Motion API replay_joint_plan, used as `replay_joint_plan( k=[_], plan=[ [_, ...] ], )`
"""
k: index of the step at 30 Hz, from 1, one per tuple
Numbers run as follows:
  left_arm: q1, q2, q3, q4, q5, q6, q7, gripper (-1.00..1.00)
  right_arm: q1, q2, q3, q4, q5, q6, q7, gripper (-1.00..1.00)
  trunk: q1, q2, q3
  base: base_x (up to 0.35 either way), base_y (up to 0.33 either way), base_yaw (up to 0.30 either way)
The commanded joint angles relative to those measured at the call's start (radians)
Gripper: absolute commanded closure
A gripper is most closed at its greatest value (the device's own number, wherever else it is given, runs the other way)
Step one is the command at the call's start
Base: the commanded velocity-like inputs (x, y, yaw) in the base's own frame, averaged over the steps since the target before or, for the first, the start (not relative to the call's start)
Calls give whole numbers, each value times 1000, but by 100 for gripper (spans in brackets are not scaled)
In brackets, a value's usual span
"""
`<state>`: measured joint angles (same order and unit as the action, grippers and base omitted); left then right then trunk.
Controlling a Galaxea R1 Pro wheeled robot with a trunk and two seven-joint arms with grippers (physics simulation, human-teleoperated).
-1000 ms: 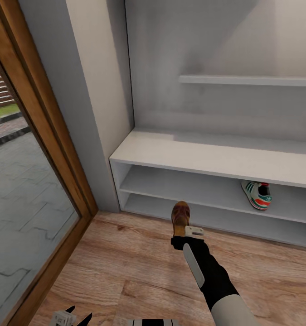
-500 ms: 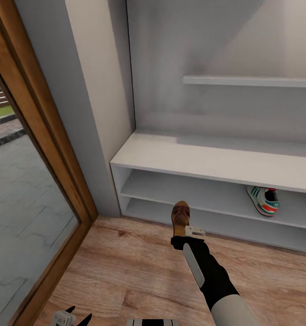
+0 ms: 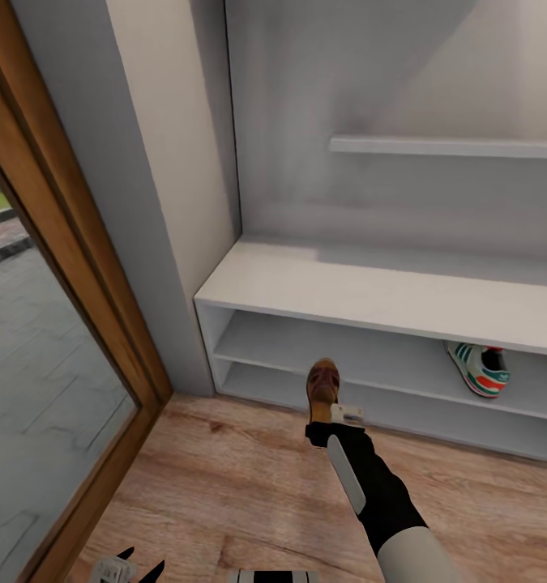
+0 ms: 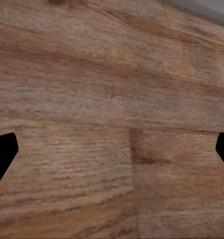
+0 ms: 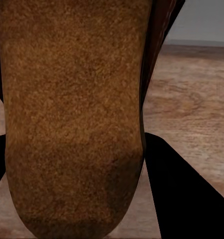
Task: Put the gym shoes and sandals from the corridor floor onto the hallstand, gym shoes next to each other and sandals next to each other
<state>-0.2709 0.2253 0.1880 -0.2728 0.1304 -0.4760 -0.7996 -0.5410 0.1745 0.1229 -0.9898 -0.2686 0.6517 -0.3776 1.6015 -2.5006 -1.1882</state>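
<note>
- Sandal (image 3: 322, 386) gripped at its heel end by the right gripper (image 3: 331, 414), toe pointing far toward the hallstand (image 3: 362, 287) — held out in front, likely so it can go toe-first onto a shelf.
- Carried above the corridor floor (image 3: 224, 486), just short of the rack's lower openings, toward its left end.
- Right wrist view: tan insole (image 5: 72, 114) close to the lens, a dark finger (image 5: 179, 194) pressed against its edge; jaws closed onto the sandal, spread just the width of the sole.
- One gym shoe (image 3: 480, 368) already lying on the middle shelf, far right, toe pointing back into the rack — off the floor as the task wants.
- Judgement: sandal best set well left of that sneaker, leaving room beside it for its partner.
- Left gripper (image 3: 127, 567) low at the near edge, left of the trunk; wrist view has its dark fingertips (image 4: 2, 157) at either margin over bare planks — spread wide, holding nothing.
- Glazed door with wooden frame (image 3: 87, 267) on the left, tight to the rack's end.
</note>
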Motion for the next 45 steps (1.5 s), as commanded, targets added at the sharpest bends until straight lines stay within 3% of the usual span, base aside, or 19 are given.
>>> replay_joint_plan(
  k=[1, 12, 45],
  plan=[
    [-1, 0, 1, 1, 6, 0, -7, -100, 0, 0, 1, -1, -12, 2, -11, 100, 0, 0, -1, 300, 0, 0],
    [-1, 0, 1, 1, 6, 0, -7, -100, 0, 0, 1, -1, -12, 1, -11, 100, 0, 0, -1, 305, 0, 0],
    [-1, 0, 2, 1, 6, 1, -7, -100, 0, 0, -3, 3, -11, 1, -11, 100, 0, 0, -1, 142, 0, 0]
  ],
)
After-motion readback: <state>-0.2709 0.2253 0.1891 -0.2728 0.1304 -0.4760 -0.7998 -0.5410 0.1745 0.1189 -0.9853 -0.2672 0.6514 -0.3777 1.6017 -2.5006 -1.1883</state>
